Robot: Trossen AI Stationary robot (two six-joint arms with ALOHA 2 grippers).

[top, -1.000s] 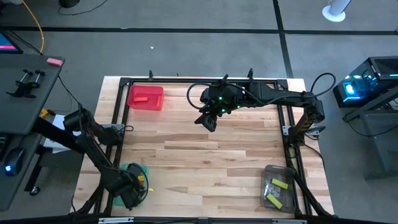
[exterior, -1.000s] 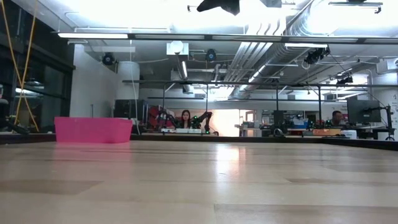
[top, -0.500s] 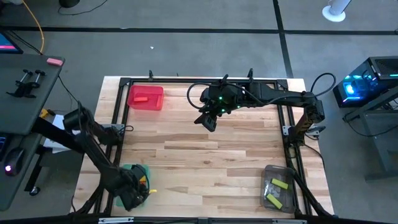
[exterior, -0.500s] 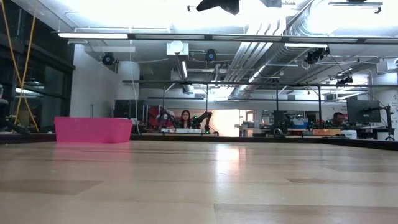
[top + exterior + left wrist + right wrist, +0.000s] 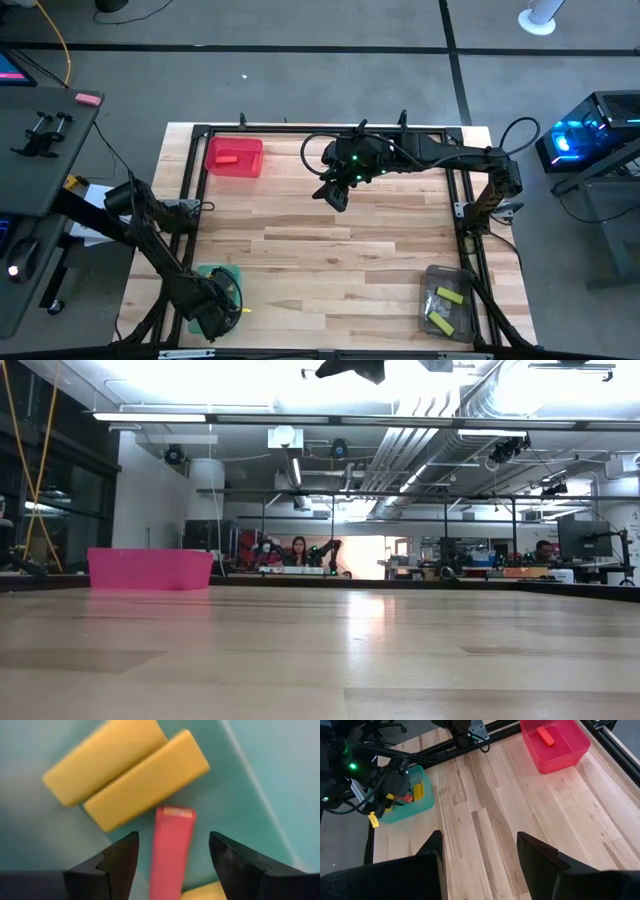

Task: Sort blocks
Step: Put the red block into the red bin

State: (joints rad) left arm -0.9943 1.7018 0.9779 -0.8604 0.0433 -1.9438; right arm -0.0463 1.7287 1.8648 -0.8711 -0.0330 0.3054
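Note:
My left gripper [image 5: 212,302] is low inside the green tray [image 5: 228,278] at the table's near left corner. In the left wrist view it is open [image 5: 173,837], with one finger on either side of a red block [image 5: 172,855] and a gap on both sides. The block lies flat on the tray floor [image 5: 250,780], beside two yellow blocks [image 5: 145,787]. My right gripper [image 5: 335,195] hangs open, high over the table's far middle, and holds nothing. Another red block [image 5: 545,735] lies in the red tray [image 5: 233,157]. Light green blocks [image 5: 447,297] lie in the clear tray [image 5: 448,300].
The red tray sits at the far left and the clear tray at the near right corner. A black frame [image 5: 330,130] runs along the table's edges. Bare wood [image 5: 330,260] lies between the trays. People sit at desks in the room behind [image 5: 298,550].
My left gripper has shifted a little toward the table's near edge over the green tray. My right arm has kept still.

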